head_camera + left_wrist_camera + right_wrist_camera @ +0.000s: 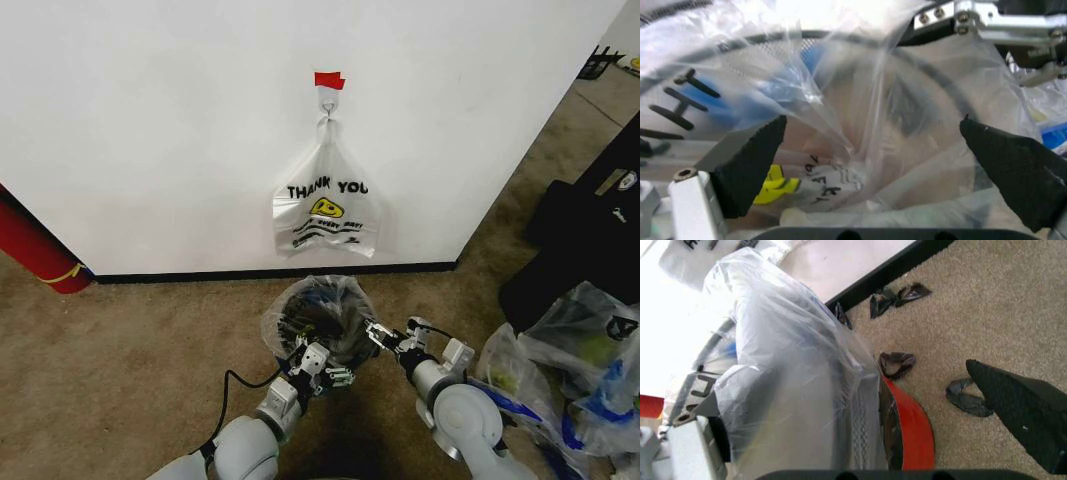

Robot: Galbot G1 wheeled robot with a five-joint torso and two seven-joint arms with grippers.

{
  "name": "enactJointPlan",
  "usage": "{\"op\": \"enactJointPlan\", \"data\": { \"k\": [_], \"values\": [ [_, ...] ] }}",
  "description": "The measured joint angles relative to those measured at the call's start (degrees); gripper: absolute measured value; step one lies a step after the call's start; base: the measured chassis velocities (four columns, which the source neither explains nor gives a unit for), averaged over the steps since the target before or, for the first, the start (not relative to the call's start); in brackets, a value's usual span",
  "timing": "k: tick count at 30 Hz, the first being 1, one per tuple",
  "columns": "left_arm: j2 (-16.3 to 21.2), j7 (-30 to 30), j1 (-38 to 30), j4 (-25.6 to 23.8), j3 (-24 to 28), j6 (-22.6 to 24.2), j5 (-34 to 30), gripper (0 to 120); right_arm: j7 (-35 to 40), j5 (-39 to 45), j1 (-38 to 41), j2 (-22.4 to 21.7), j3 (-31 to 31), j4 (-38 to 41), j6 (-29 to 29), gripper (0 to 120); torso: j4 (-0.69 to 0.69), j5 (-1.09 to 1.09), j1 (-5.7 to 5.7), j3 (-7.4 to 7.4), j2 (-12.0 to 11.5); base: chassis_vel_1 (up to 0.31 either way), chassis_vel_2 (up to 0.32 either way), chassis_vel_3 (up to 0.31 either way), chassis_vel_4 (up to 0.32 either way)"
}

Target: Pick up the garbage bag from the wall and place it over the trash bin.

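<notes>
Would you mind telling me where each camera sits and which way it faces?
Head view: high on the robot, looking down at the wall, the trash bin and both arms.
Left wrist view: between the open left gripper, looking into the garbage bag.
Right wrist view: beside the bin's red base, right gripper open, looking along the carpet.
All views share the bagged bin.
</notes>
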Motion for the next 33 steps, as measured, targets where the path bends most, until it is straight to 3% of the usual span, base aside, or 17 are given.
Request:
{"op": "enactJointPlan", "data": {
  "k": [14,24,29,33],
  "values": [
    [-1.0,-0.5,-0.8,0.8,0.8,-0.4,0.4,100,1.0,2.2,-1.3,-1.2,-0.3,1.9,-3.7,100,0.0,0.0,0.0,0.0,0.0,0.0,0.0,0.0,0.0],
    [-1.5,-0.8,-0.8,0.9,0.0,-0.5,0.0,100,-4.3,0.5,-3.5,-3.6,-0.3,3.5,-4.6,100,0.0,0.0,0.0,0.0,0.0,0.0,0.0,0.0,0.0],
    [-1.4,-1.1,-0.4,0.2,-0.9,-0.5,-0.4,100,-7.2,-0.1,-3.8,-3.6,0.3,3.9,-2.8,100,0.0,-0.01,0.0,0.0,0.0,0.0,0.0,0.0,0.0],
    [-0.1,-1.3,0.1,-2.3,-3.6,-0.7,-1.9,100,-8.8,-5.5,-3.8,-2.9,1.4,4.2,2.1,100,0.0,0.0,0.0,0.0,0.0,0.0,0.0,0.0,0.0]
  ]
}}
